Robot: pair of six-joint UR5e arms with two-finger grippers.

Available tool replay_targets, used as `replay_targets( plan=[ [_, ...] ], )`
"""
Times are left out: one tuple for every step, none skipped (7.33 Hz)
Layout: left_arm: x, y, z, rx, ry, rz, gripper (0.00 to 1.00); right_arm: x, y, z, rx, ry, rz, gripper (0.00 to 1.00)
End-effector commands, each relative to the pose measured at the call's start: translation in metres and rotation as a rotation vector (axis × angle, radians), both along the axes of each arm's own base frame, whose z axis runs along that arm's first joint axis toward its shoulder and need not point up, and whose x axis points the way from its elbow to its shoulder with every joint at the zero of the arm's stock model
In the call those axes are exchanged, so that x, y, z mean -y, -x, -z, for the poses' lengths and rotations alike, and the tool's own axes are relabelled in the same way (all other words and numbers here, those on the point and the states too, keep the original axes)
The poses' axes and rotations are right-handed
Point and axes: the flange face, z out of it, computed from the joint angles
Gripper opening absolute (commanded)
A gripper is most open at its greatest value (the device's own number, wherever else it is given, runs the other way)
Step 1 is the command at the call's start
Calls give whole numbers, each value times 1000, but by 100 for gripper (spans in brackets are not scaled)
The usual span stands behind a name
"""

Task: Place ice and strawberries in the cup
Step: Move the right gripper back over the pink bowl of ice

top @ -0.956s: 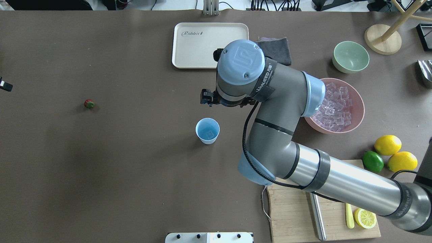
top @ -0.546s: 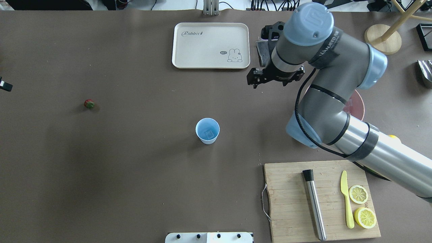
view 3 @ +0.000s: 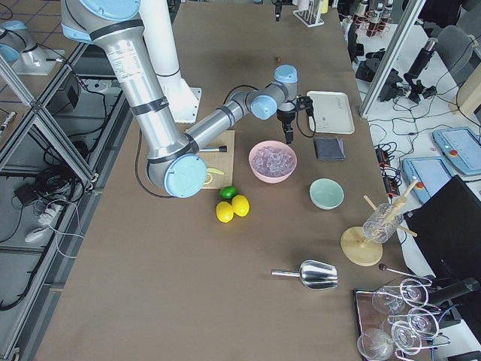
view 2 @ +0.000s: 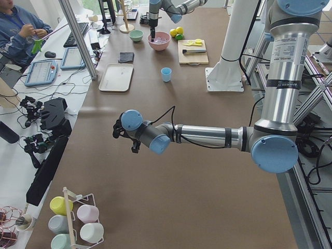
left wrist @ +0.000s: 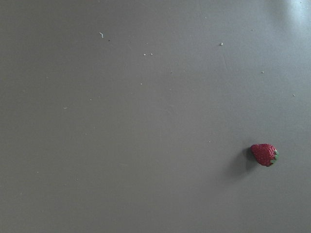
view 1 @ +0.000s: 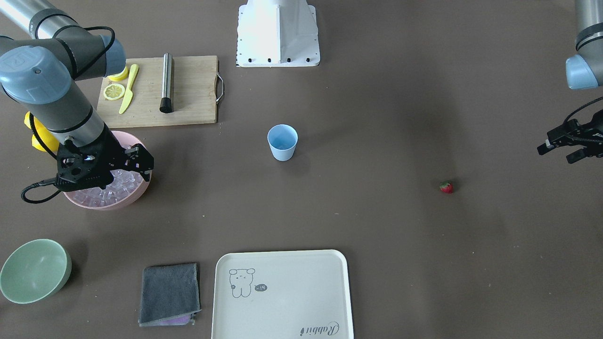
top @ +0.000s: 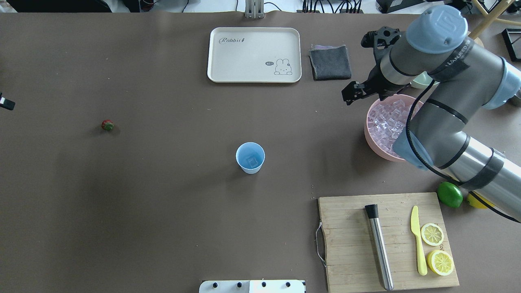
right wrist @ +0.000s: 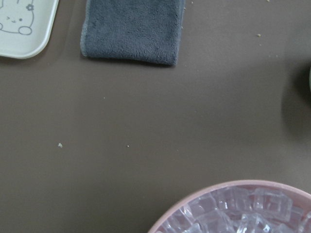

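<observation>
The light blue cup (top: 250, 158) stands upright mid-table with one clear cube in it. The ice (top: 386, 121) is piled in a pink bowl (top: 371, 141) on the right. My right gripper (view 1: 101, 173) hangs above the bowl's far rim, jaws spread and empty. Its wrist view shows the ice (right wrist: 243, 216) at the bottom edge. The strawberry (top: 107, 125) lies alone on the far left of the table. My left gripper (view 1: 563, 150) hovers open and empty beyond it, near the table's left end. The left wrist view shows the strawberry (left wrist: 264, 154) at lower right.
A cream tray (top: 254, 55) and a grey cloth (top: 329, 62) lie at the back. A pale green bowl (view 1: 34, 269) stands behind the pink one. A cutting board (top: 350, 244) with muddler, knife and lemon halves is front right, with a lime (top: 449, 194) beside it.
My right arm has swung from just behind the cup, to the right and back, and now stands over the pink bowl. The cup, strawberry and left gripper have not moved.
</observation>
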Motion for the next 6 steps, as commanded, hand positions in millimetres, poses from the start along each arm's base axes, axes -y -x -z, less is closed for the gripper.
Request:
replay_targets(
  plan=[
    [-1,0,0,0,-1,0,98,-12,-13,-18,-13,10,-2,90],
    [-1,-1,-1,-1,-7,-1,98,-28,-26,-25,-16,12,-3,87],
    [-2,0,-2,-2,-10,0,98,-36,-28,-34,-17,9,1,83],
    [-2,0,-2,-2,-10,0,98,-42,-17,-43,-29,13,17,80],
    [-2,0,-2,-2,-10,-1,98,-41,-15,-50,-46,23,5,78],
    [-2,0,-2,-2,-10,-1,98,-38,-15,-57,-65,27,-8,78]
  ],
)
